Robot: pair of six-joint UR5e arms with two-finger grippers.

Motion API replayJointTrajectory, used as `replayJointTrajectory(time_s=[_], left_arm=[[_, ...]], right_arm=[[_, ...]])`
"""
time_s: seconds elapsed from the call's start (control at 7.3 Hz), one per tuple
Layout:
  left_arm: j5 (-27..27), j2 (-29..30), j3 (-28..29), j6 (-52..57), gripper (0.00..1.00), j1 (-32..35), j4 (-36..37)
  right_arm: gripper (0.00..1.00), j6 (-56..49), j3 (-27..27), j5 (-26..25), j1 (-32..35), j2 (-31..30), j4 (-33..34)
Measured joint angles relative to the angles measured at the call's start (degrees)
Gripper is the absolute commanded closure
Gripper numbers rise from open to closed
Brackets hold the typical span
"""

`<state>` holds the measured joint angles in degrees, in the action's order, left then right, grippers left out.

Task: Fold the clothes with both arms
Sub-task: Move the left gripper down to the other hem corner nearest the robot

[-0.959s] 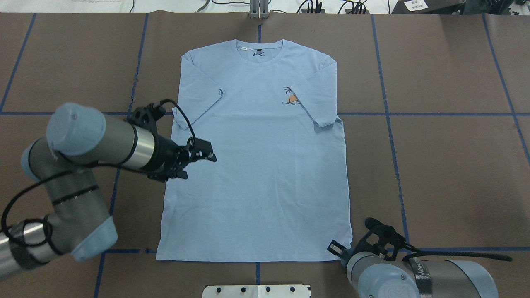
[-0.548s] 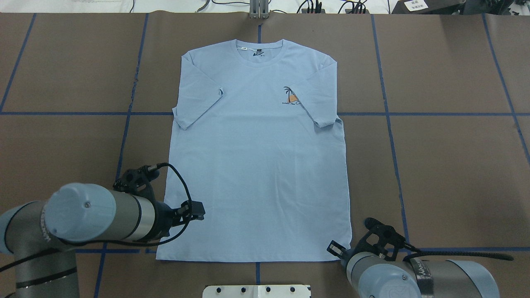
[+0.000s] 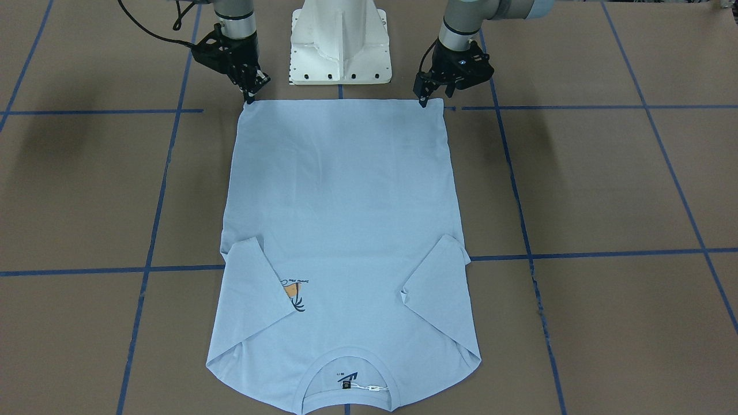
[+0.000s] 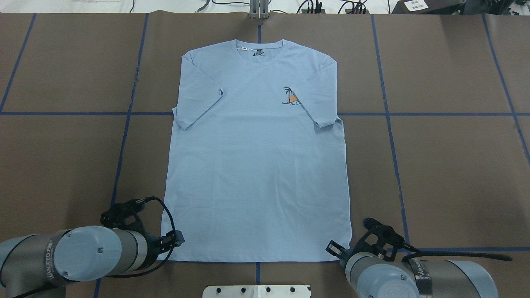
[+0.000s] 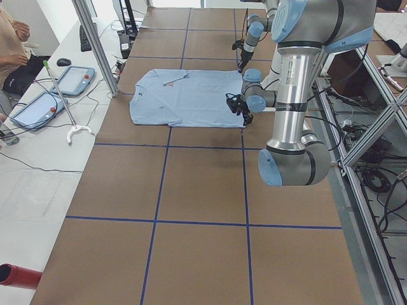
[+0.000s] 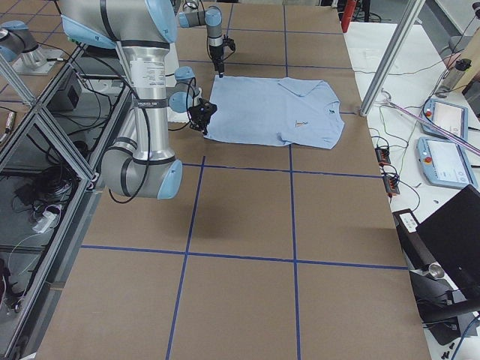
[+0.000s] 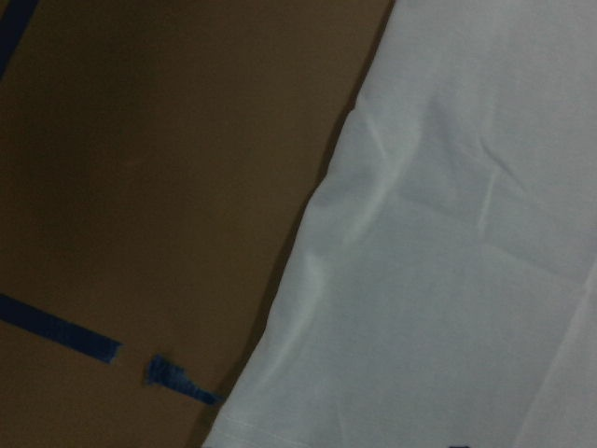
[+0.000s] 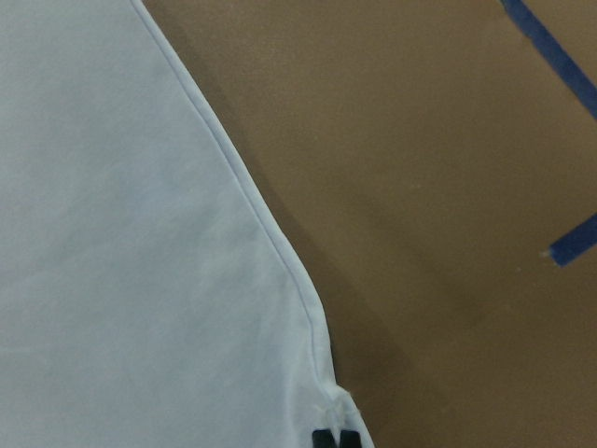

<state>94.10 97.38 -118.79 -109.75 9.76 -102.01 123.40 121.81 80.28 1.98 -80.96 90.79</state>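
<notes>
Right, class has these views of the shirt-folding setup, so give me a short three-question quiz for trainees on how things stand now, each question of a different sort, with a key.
1. True or false: both sleeves of the T-shirt are folded in over its body.
2. Fill in: the collar lies at the T-shirt's end ___ from the robot's base.
3. Choose one: the left gripper is
A. at the collar
B. at a hem corner
C. on a sleeve

Key: 1 true; 2 farthest; 3 B.
</notes>
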Motion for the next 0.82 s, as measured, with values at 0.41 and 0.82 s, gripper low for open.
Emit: replayJointTrajectory(time_s=[0.41,0.82], left_arm=[[0.13,-0.10,1.24,-1.40,0.77,-0.95,0.07],[0.52,-0.09,0.77,-1.62,1.00,-1.05,0.19]], right_arm=[[1.00,0.00,0.30,0.05,0.19,0.06,0.00],[1.00,0.02,0.35,0.00,0.34,0.10,0.00]])
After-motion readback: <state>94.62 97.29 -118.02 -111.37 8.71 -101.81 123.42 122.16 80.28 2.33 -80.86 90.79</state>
